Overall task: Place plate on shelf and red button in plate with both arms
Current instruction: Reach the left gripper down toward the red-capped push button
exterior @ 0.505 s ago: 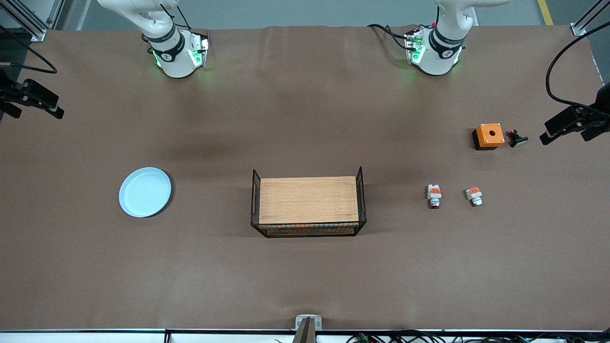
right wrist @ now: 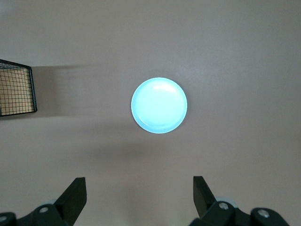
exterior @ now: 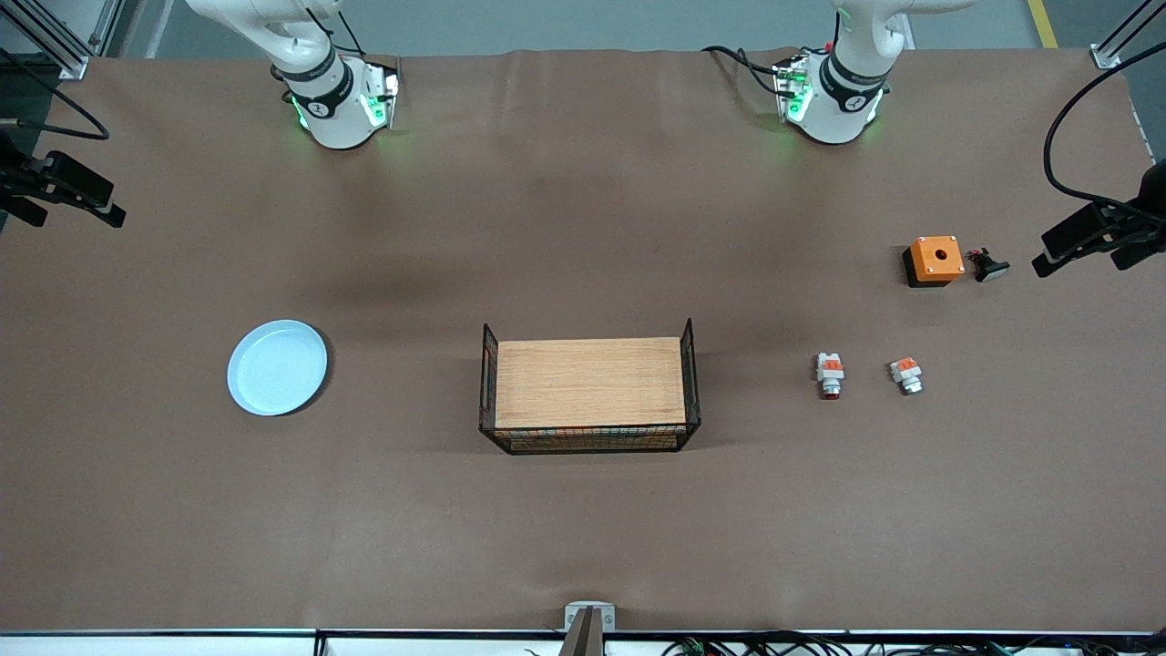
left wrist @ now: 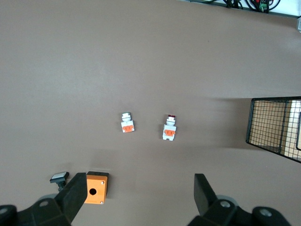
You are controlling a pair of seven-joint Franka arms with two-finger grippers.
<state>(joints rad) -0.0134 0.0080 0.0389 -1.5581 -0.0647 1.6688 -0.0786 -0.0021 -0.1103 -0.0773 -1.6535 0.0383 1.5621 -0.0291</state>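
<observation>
Nothing grasped yet: both arms are hanging high above the worktop (exterior: 583,547), each pincer gaping empty.

Right pincer (right wrist: 139,197) is hovering wide open over bare worktop near the plate (exterior: 277,367), which is lying flat toward the right arm's end, well apart from the wire basket with its wooden board (exterior: 590,387). Left pincer (left wrist: 141,197) is waiting open above the orange box (exterior: 935,259); the red button (exterior: 830,375) is lying beside its silver-tipped twin (exterior: 906,374). Next, I judge, each arm is needing a descent: fingers straddling the plate's rim, and a careful, narrow pinch on the small button.
</observation>
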